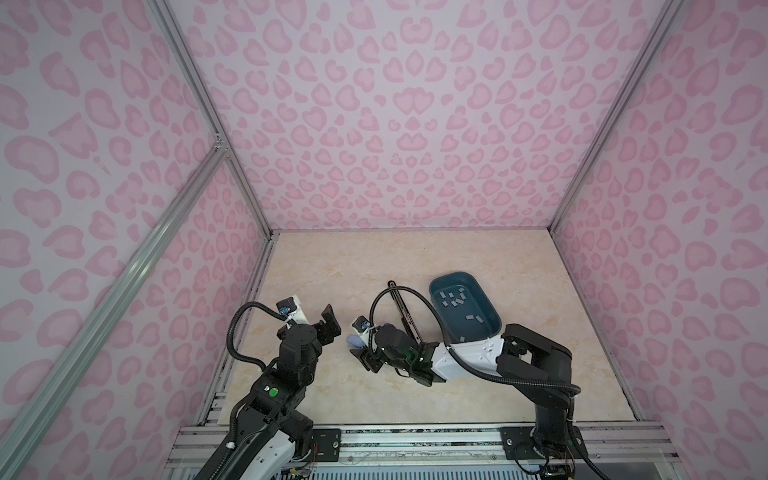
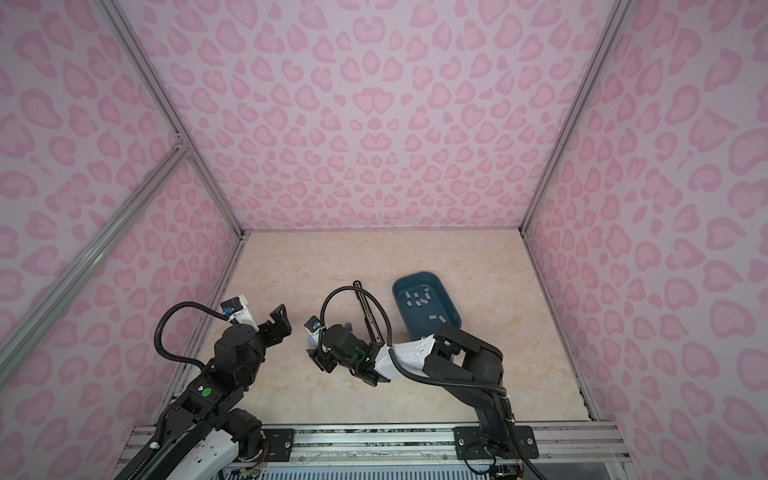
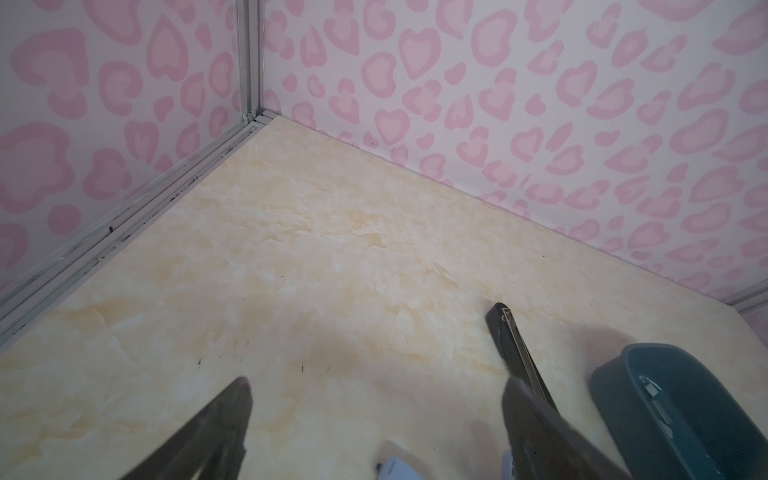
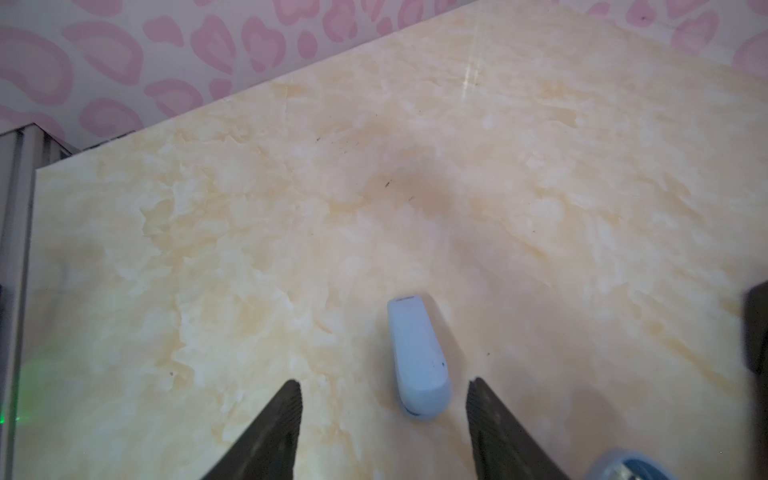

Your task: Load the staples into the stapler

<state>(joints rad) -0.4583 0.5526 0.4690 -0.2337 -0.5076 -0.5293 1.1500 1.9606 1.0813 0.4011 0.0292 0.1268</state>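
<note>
So, starting at the front: the left gripper [image 1: 332,322] is up off the marble-look table [image 1: 374,266] on the left side, with its fingers spread wide and nothing between them. In the left wrist view the left gripper [image 3: 374,382] frames mostly bare tabletop, with part of a light-blue thing at the bottom edge.

The right gripper [image 1: 362,357] reaches across the middle and sits low near the table. Its fingers are apart too, and in the right wrist view the right gripper [image 4: 384,382] has the small light-blue stapler [image 4: 417,357] lying flat on the table between them. There's a visible gap on each side, so it isn't gripped or touched. In a top view only a sliver of that light-blue stapler [image 1: 354,341] peeks out beside the wrist. Another pale-blue thing [image 4: 623,465] is cut off at the frame edge in the right wrist view, and I can't tell what it is.

A bit further back there's a long black stapler [image 1: 401,307] lying on the table, partly under the right arm's cable. The left wrist view shows a metal rail running along the black stapler [image 3: 511,345].

Just beside that, on the right, is a dark teal bin [image 1: 482,301], its near end hidden behind the right arm. The staples [image 1: 457,300] are all in there: little grey strips scattered loose on the bin floor, most bunched toward the far end and a couple nearer. They show in both top views [image 2: 422,300].

Behind all that it's bare table up to the pink heart-print wall [image 1: 395,124].
</note>
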